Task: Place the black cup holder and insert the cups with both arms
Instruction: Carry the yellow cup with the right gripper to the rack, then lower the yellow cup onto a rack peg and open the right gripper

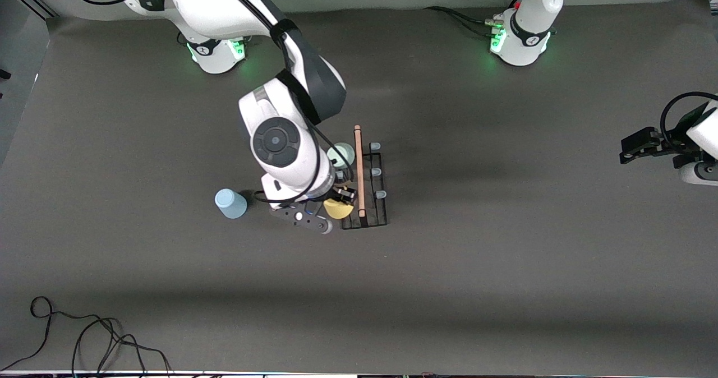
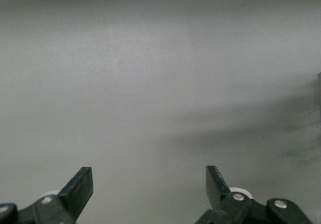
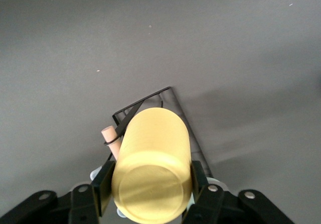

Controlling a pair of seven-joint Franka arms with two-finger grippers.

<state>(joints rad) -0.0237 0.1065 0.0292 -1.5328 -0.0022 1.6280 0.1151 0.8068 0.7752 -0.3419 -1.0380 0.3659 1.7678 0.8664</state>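
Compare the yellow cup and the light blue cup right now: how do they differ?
The small yellow plastic cup is clamped in the right claw over the black wire cup holder; the small light blue plastic cup sits free on the table, toward the right arm's end. Yellow is tilted in the grip; blue rests mouth-down. Both are plain tapered cups.

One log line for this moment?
right gripper: shut on yellow cup, over cup holder | left gripper: open, waiting | blue cup: on table

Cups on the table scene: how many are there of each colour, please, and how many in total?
Pale green cup, on the black cup holder: 1
Yellow cup, held in the right gripper over the holder: 1
Light blue cup, on the table: 1
Total: 3
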